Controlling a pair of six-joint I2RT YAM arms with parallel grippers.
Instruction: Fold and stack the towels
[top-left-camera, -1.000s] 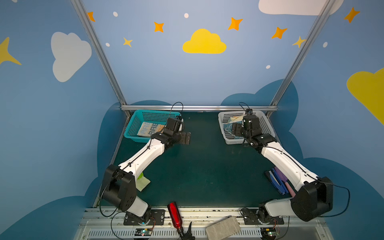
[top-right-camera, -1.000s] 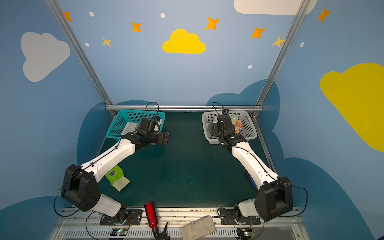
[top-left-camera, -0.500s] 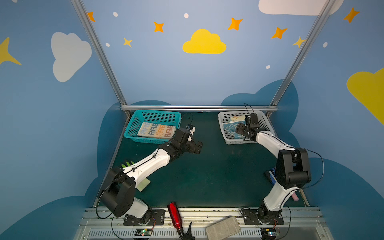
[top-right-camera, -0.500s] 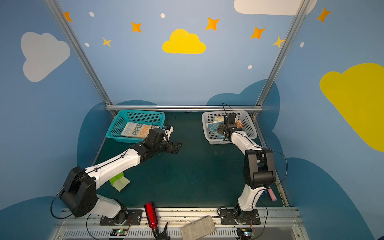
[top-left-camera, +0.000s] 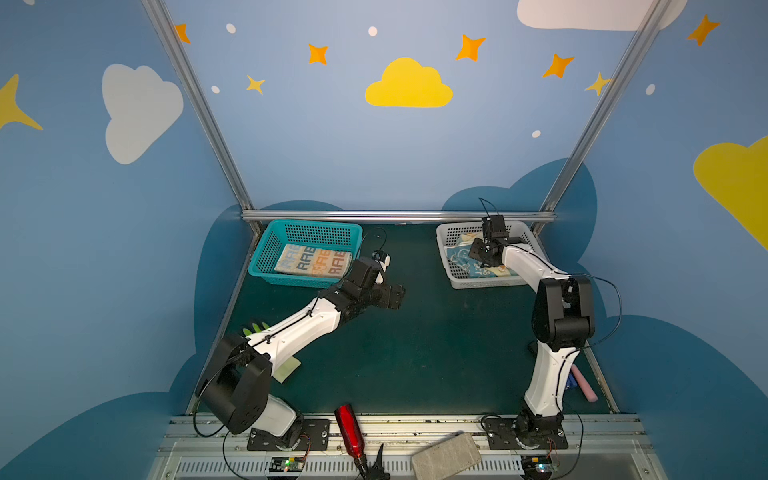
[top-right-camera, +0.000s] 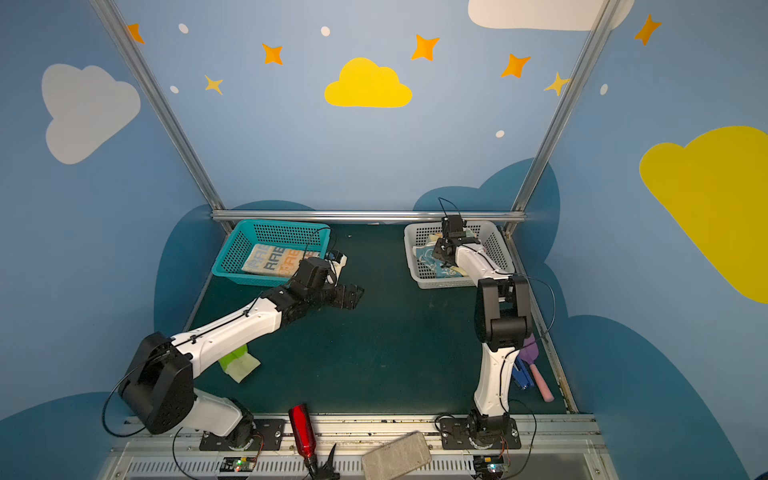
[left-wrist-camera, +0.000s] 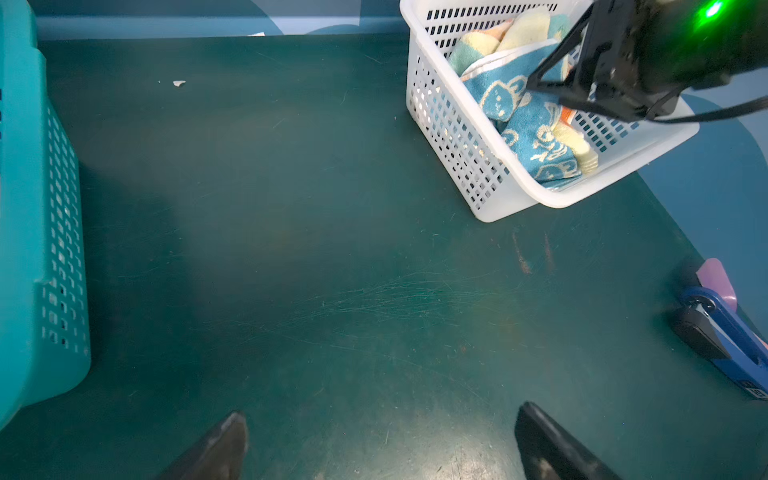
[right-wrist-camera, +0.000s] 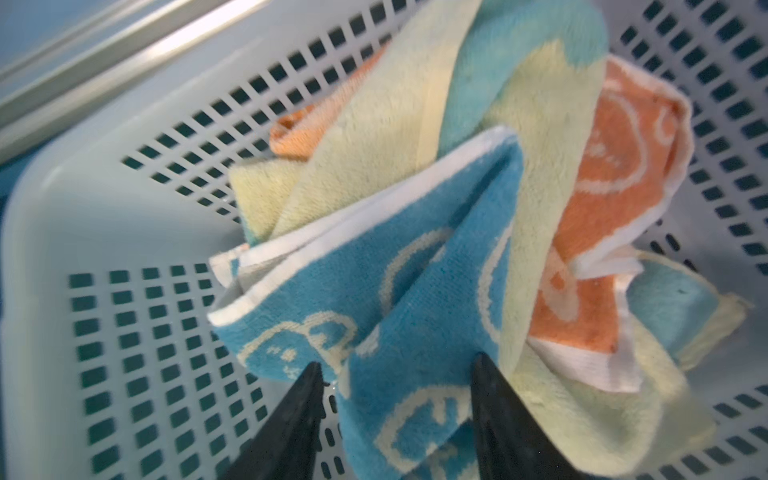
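Note:
A folded cream towel (top-left-camera: 313, 264) (top-right-camera: 278, 264) with "RAB" letters lies flat in the teal basket (top-left-camera: 316, 226). In the white basket (top-left-camera: 478, 282) (left-wrist-camera: 498, 199) three more towels lie crumpled: blue with rabbits (right-wrist-camera: 374, 291) (left-wrist-camera: 536, 137), pale yellow and light blue (right-wrist-camera: 374, 137), and orange (right-wrist-camera: 615, 166). My right gripper (right-wrist-camera: 397, 359) (top-left-camera: 476, 255) (top-right-camera: 440, 255) reaches down into that basket. Its jaws stand half closed, one on each side of a raised fold of the blue towel, with a gap at one finger. My left gripper (left-wrist-camera: 380, 440) (top-left-camera: 397, 297) (top-right-camera: 357, 296) hangs wide open and empty over the bare green mat.
A green glove (top-left-camera: 255, 328) and pale yellow notes (top-right-camera: 243, 368) lie under the left arm. Blue, purple and pink tools (top-right-camera: 528, 365) (left-wrist-camera: 715, 320) lie at the mat's right front. A red bottle (top-left-camera: 349, 430) and a grey block (top-left-camera: 446, 459) rest on the front rail.
The left gripper pulled away from the teal basket to the mat's middle. The right arm folded upright, and its jaws narrowed around the blue towel's fold.

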